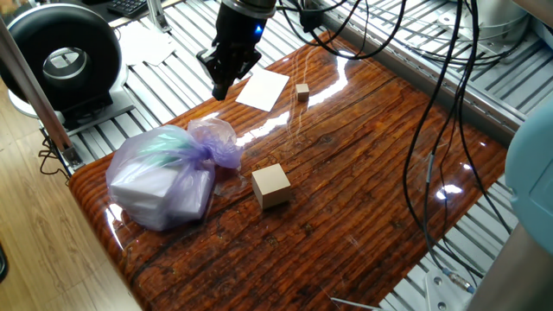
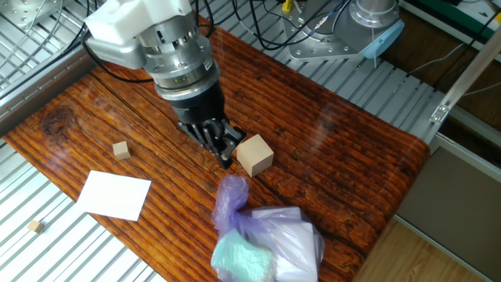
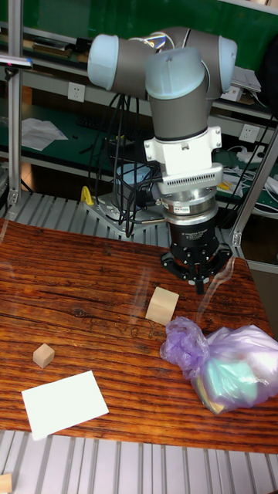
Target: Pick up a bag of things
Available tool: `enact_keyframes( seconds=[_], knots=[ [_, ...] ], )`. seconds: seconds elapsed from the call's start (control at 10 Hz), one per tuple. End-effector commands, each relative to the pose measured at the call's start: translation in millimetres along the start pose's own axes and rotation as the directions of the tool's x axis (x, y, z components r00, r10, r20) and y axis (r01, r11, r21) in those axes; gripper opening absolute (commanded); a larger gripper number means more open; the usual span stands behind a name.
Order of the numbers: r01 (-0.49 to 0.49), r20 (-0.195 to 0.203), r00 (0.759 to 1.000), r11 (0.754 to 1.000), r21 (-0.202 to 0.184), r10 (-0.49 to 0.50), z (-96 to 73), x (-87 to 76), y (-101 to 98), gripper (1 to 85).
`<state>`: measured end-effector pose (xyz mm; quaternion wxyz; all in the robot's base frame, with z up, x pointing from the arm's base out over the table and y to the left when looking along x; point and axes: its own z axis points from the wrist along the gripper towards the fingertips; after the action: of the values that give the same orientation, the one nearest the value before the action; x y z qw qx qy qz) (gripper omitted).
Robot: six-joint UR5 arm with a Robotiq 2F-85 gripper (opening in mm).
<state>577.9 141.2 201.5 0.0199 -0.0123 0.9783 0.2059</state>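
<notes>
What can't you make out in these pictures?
- Gripper jaws: dark and bunched in every view, shut, but finger outlines unclear.
- Bag contents: blurred by the plastic, only whitish and teal shapes.
- Bag's lower edge: cut off by the frame in the other fixed view.

Table [image 1: 363, 199]: bag [image 1: 164, 177], cubes [image 1: 271, 186], paper [image 1: 263, 89].
</notes>
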Motion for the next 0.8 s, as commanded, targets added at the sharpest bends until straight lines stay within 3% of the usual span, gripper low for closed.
enact_keyframes(
  seconds=[0.0,0.1,0.2,0.7],
  knots=[
    [-0.008,-0.057,0.998,0.997,-0.081,0.004,-2.9,14.6,21.2,1.3],
    [-0.002,-0.081,0.997,0.998,-0.062,-0.003,-3.0,21.1,16.2,1.3],
    [-0.015,-0.100,0.995,0.997,-0.080,0.007,-3.8,25.7,21.1,1.3],
    [-0.028,-0.106,0.994,0.998,-0.056,0.022,-8.0,27.7,14.9,1.3]
  ],
)
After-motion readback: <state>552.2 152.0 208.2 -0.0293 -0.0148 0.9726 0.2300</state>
